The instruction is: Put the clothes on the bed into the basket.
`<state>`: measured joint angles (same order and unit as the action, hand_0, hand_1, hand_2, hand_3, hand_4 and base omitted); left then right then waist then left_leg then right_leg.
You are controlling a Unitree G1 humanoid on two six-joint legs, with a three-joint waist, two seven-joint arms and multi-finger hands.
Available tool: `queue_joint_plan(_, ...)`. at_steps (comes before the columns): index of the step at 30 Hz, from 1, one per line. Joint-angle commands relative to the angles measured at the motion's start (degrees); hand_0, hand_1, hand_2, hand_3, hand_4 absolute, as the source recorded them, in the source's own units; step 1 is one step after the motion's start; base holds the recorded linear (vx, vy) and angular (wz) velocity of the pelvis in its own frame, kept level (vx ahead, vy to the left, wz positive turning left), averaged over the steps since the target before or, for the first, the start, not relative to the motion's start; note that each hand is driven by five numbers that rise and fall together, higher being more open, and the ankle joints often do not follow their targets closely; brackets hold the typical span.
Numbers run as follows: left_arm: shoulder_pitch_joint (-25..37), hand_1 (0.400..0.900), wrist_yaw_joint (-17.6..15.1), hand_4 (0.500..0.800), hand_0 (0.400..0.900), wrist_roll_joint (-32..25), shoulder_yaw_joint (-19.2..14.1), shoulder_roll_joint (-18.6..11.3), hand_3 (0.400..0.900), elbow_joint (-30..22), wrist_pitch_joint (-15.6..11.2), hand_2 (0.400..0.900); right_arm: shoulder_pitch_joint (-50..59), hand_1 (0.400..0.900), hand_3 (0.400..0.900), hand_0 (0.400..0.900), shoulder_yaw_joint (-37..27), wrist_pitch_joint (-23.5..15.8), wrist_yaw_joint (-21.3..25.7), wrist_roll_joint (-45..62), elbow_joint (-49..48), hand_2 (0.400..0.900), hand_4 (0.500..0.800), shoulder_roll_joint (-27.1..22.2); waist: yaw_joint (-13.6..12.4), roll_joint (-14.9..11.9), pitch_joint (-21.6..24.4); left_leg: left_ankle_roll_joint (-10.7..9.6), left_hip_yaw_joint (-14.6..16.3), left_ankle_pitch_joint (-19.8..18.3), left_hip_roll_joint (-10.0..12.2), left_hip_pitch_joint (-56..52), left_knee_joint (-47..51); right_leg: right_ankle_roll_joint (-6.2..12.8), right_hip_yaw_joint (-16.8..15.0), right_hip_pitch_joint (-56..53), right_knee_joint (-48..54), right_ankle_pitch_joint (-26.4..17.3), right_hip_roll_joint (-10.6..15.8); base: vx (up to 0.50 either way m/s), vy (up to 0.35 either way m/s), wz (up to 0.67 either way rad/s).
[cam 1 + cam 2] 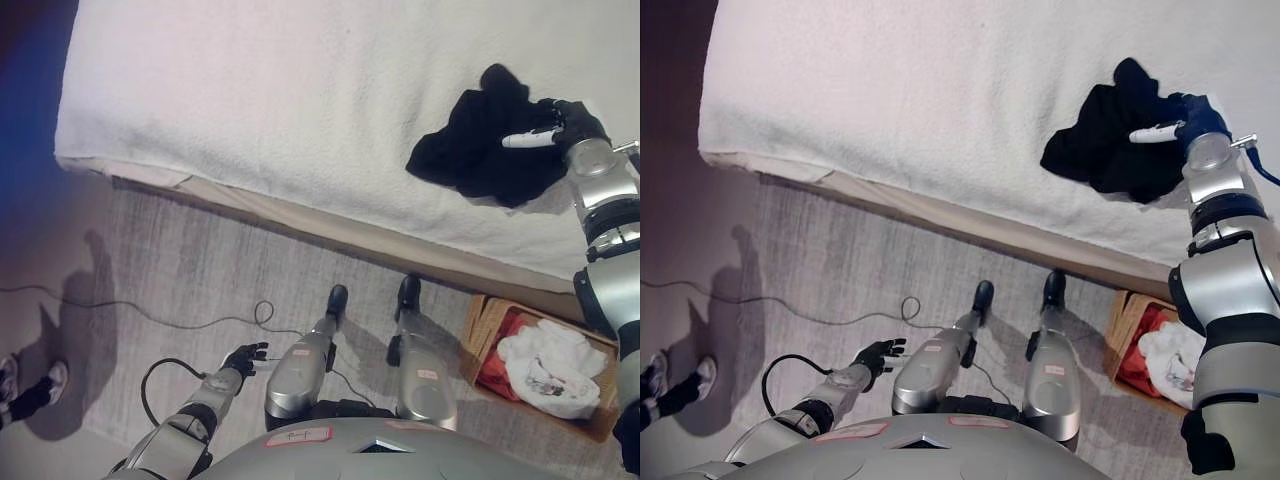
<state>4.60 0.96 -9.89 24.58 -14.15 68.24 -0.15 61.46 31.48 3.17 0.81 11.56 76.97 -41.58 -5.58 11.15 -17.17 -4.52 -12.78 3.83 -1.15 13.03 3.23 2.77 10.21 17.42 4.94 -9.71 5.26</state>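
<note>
Right hand [562, 128], upper right of frame, rests on a crumpled black garment [480, 140] w/ a white-tipped finger laid straight across the cloth; whether the other fingers have closed on fabric can't be told. Garment lies in a soft, folded heap near the bed's [280, 100] front edge, on a nubby white cover, likely within arm's reach for a lift. Below it, lower right, a woven wicker basket [482, 318] sits on the grey floor [200, 270] beside the bed, already holding white and red clothes. Left hand [243, 357], bottom centre-left, hangs idle, fingers loosely spread. A person's shoes [30, 385] show at far left.
</note>
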Motion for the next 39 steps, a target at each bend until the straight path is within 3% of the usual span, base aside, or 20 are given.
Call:
queue_joint_plan(1, -2.1, 0.900, 0.4, 0.800, 0.900, -0.8, 4.0, -4.6, 0.900, 0.9, 0.2, 0.900, 9.4, 0.900, 0.900, 0.900, 4.0, -2.5, 2.2, 1.5, 2.2, 0.900, 0.800, -2.7, -1.0, -1.8, 0.2, -0.6, 2.5, 0.9, -0.2, 1.6, 1.5, 3.85, -3.1, 0.3, -3.9, 5.3, 3.8, -0.01, 0.007, 0.14)
queue_joint_plan(11, -2.0, 0.900, 0.4, 0.800, 0.900, -1.1, 5.5, -5.5, 0.900, -2.5, -0.1, 0.900, 10.9, 0.900, 0.900, 0.900, 4.1, -1.9, 1.5, 2.4, 3.2, 0.900, 0.800, -3.2, -2.6, 0.8, -2.3, -0.7, 1.1, 1.9, -1.2, 3.9, 1.5, 4.16, -1.7, 1.8, -4.6, 5.3, 4.8, 0.00, 0.012, 0.11)
queue_joint_plan(12, -1.9, 0.900, 0.4, 0.800, 0.900, -1.1, 5.6, -5.5, 0.900, -2.6, -0.1, 0.900, 11.0, 0.843, 0.843, 0.843, 4.2, -1.8, 1.5, 2.3, 3.5, 0.843, 0.766, -3.2, -2.8, 0.9, -2.5, -0.7, 0.9, 2.0, -1.2, 4.0, 1.6, 4.15, -1.7, 1.8, -4.6, 5.3, 4.9, 0.00, 0.006, 0.09)
queue_joint_plan(13, -1.9, 0.900, 0.4, 0.800, 0.900, -1.1, 5.6, -5.5, 0.900, -2.5, -0.1, 0.900, 11.0, 0.843, 0.843, 0.843, 4.2, -1.8, 1.4, 2.3, 3.5, 0.843, 0.766, -3.2, -2.7, 0.9, -2.5, -0.7, 0.9, 2.0, -1.2, 4.0, 1.6, 4.15, -1.7, 1.8, -4.6, 5.3, 4.9, 0.00, 0.004, 0.06)
queue_joint_plan(14, -1.8, 0.900, 0.5, 0.800, 0.900, -1.2, 5.7, -5.5, 0.900, -2.7, 0.0, 0.900, 11.0, 0.600, 0.600, 0.600, 4.1, -1.7, 1.3, 2.5, 3.6, 0.600, 0.620, -3.2, -2.9, 1.1, -2.6, -0.8, 0.9, 2.1, -1.2, 4.1, 1.6, 4.18, -1.5, 1.9, -4.6, 5.3, 5.0, 0.00, 0.002, 0.05)
queue_joint_plan(15, -1.9, 0.900, 0.5, 0.800, 0.900, -1.1, 5.7, -5.5, 0.900, -2.8, -0.1, 0.900, 11.0, 0.469, 0.469, 0.469, 4.0, -1.6, 1.0, 2.8, 3.6, 0.469, 0.541, -3.2, -3.0, 1.1, -2.8, -0.7, 0.9, 2.2, -1.2, 4.2, 1.6, 4.17, -1.4, 1.9, -4.6, 5.3, 5.0, 0.00, 0.005, 0.05)
queue_joint_plan(16, -1.9, 0.900, 0.6, 0.800, 0.900, -1.0, 5.8, -5.6, 0.900, -2.8, -0.1, 0.900, 11.0, 0.400, 0.400, 0.400, 4.1, -1.5, 0.8, 2.7, 3.8, 0.400, 0.500, -3.2, -3.0, 1.2, -2.9, -0.7, 0.8, 2.2, -1.3, 4.3, 1.6, 4.17, -1.3, 1.9, -4.6, 5.4, 5.0, 0.00, 0.005, 0.05)
queue_joint_plan(27, -0.2, 0.900, 0.2, 0.800, 0.900, -1.8, 5.8, -5.2, 0.900, -1.7, 0.2, 0.900, 10.6, 0.400, 0.400, 0.400, 4.0, -0.9, 0.3, 2.5, 4.9, 0.400, 0.500, -1.0, -2.7, 0.9, -2.5, -0.7, 0.6, 2.2, -1.5, 4.3, 1.6, 4.13, -1.0, 1.3, -4.4, 5.5, 5.3, 0.00, 0.007, 0.02)
queue_joint_plan(39, 2.7, 0.900, -0.8, 0.800, 0.900, -2.1, 3.9, -4.5, 0.900, 3.3, 0.5, 0.900, 10.9, 0.400, 0.400, 0.400, 5.0, -0.3, 0.5, 1.4, 3.8, 0.400, 0.500, 1.8, -0.7, -1.2, -0.7, -0.2, 2.8, 0.6, -1.1, 2.4, 0.7, 3.98, -2.5, 0.5, -4.9, 5.7, 5.2, -0.01, 0.020, -0.12)
